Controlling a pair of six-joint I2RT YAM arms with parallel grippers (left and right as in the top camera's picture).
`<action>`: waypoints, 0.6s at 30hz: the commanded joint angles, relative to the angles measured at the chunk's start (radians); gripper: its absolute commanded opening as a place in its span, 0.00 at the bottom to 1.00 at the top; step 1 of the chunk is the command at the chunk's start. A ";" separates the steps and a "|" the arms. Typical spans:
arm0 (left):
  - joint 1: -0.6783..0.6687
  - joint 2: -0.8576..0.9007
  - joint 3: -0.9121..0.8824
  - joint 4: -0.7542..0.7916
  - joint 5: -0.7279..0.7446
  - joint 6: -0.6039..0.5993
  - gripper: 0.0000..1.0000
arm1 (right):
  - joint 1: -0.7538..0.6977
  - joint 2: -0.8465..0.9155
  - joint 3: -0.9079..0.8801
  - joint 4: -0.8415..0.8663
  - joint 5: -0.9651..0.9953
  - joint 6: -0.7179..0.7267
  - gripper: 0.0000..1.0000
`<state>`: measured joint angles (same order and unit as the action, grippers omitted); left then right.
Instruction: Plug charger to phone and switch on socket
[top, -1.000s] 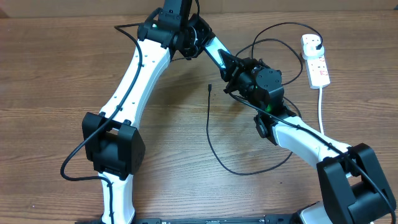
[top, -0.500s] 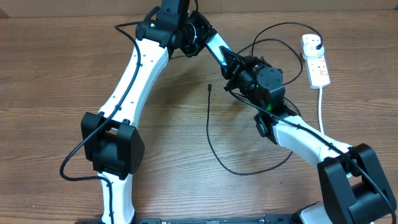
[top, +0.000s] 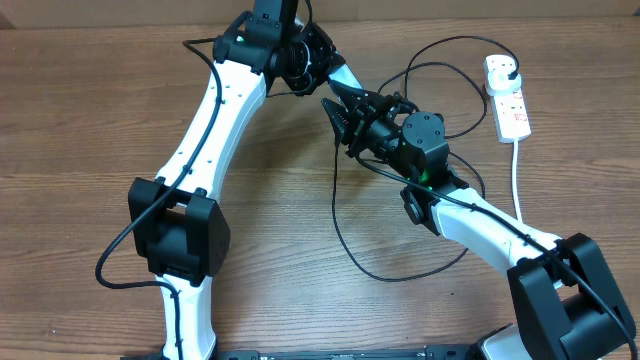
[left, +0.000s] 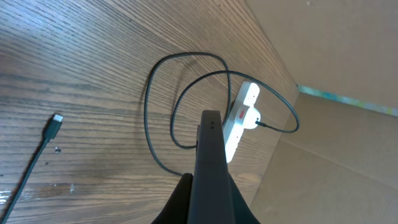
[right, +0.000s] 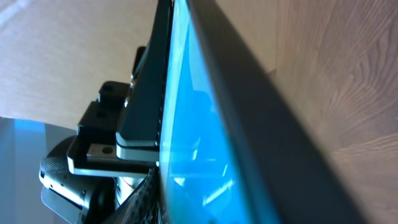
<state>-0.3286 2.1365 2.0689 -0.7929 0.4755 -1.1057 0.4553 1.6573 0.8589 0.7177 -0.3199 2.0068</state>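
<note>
phone (left: 209, 158): held edge-on above the table (top: 80, 120), far centre, clamped in the closed left gripper (top: 322, 68). Screen glows blue in the right wrist view; no lettering legible. Right gripper (top: 343, 112) just beside it, jaws parted. charger (top: 335, 215) lies looped on the wood, connector tip free. Its plug sits in the socket (top: 508, 100), far right; red marks unreadable.

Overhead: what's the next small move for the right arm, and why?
Probably back the right gripper away from the phone, to free it for the charger tip. The left gripper holds the phone off the table, the tip lies loose on the wood, and the plug already sits in the socket.
</note>
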 joint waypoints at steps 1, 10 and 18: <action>0.011 0.002 0.008 -0.006 0.047 0.029 0.04 | 0.019 -0.023 0.030 0.003 -0.037 -0.045 0.31; 0.117 0.002 0.008 -0.063 0.134 0.127 0.04 | -0.052 -0.023 0.030 -0.071 0.026 -0.364 0.40; 0.245 0.002 0.008 -0.201 0.191 0.242 0.04 | -0.153 -0.023 0.030 -0.262 0.003 -0.689 0.53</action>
<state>-0.1173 2.1380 2.0689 -0.9813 0.5945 -0.9463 0.3256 1.6558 0.8669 0.4862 -0.3138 1.5143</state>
